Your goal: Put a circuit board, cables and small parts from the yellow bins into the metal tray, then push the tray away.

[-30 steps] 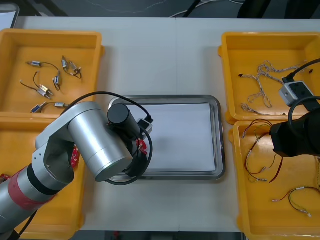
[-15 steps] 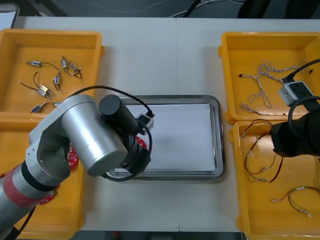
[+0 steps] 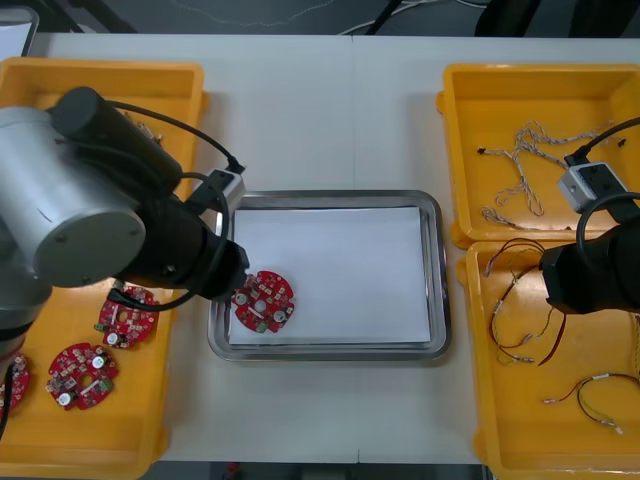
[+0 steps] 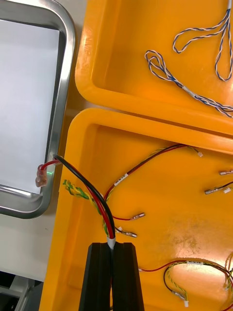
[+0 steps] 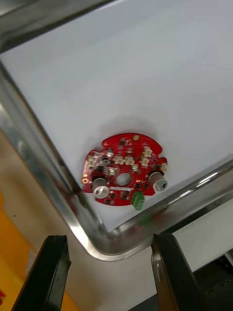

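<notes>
Left side: far-left yellow bin (image 3: 100, 68) is mostly covered by the left arm (image 3: 70, 210), which hangs over its near half and the gap to the tray. Near-left yellow bin (image 3: 130, 440) holds three circuit boards (image 3: 127, 315), one cut by the picture edge. Left gripper (image 5: 109, 238) is spread wide, holds nothing, and hovers over the near-left corner of the metal tray (image 3: 441, 280). One circuit board (image 3: 263, 300) lies flat on the tray's white inside in that corner, just beside the left and near rims and apart from both fingers. The rest of the white inside is bare, with open room toward the far and right rims. A bare strip of table (image 3: 320, 120) runs beyond the tray's far rim, between the bin pairs, and another strip lies on the near side. The tray's right rim is just beside both right bins, with a thin gap. Far-right yellow bin (image 3: 480, 100) holds a tangle of twisted blue and white cables (image 3: 515, 160); count unclear. Near-right yellow bin (image 3: 510, 430) holds several loose red and yellow cables (image 3: 590, 395); exact count unclear. The right arm (image 3: 590, 270) sits over this bin at the picture's right edge. Right gripper (image 4: 111, 248) is pinching a black and red cable (image 4: 92, 189), fingers nearly together. The cable rises from the fingertips, and in the right wrist view its red-sleeved end shows against the tray's rim. Totals: four bins, two trays (one cut by the far-left picture corner), four boards.
</notes>
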Controlling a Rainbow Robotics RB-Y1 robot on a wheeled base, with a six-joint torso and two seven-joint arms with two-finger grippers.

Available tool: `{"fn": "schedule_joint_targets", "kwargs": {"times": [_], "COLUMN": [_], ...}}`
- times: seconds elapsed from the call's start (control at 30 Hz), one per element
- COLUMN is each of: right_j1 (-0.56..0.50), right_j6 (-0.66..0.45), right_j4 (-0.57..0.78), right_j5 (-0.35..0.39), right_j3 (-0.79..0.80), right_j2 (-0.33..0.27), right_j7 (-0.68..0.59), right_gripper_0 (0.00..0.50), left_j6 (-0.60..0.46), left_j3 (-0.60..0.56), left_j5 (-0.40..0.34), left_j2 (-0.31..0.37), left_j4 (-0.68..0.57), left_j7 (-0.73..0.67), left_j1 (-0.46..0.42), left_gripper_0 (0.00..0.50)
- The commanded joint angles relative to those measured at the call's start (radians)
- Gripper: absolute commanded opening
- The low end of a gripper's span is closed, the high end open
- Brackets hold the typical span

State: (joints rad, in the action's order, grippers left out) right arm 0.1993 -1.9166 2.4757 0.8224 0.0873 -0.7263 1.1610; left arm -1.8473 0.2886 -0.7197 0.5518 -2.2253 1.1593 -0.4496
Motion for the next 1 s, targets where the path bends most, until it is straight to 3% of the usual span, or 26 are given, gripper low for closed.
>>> {"fn": "schedule_joint_targets", "kwargs": {"times": [0.03,0.17,0.5,0.7,1.0], "right_j1": [0.017,0.035,0.2,0.318,0.463], "right_j6": [-0.003,-0.003,-0.003,0.037,0.125], "right_j4": [0.014,0.012,-0.049,-0.098,-0.165], "right_j5": [0.003,0.001,0.027,0.024,-0.009], "right_j3": [-0.029,-0.073,-0.254,-0.416,-0.661], "right_j2": [-0.059,-0.076,-0.088,-0.088,-0.078], "right_j7": [0.042,0.046,0.054,0.062,0.075], "right_gripper_0": [0.0,0.0,0.0,0.0,0.0], "left_j6": [-0.035,-0.05,-0.073,-0.066,0.017], "left_j3": [-0.114,-0.171,-0.333,-0.43,-0.465], "left_j5": [-0.038,-0.041,-0.05,-0.027,-0.017], "left_j2": [0.074,0.102,0.165,0.178,0.214], "left_j4": [-0.037,-0.033,0.044,0.156,0.268], "left_j7": [-0.059,-0.052,0.003,0.151,0.276], "left_j1": [-0.043,-0.041,-0.041,-0.043,-0.049], "left_gripper_0": [0.5,0.5,0.5,0.5,0.5]}}
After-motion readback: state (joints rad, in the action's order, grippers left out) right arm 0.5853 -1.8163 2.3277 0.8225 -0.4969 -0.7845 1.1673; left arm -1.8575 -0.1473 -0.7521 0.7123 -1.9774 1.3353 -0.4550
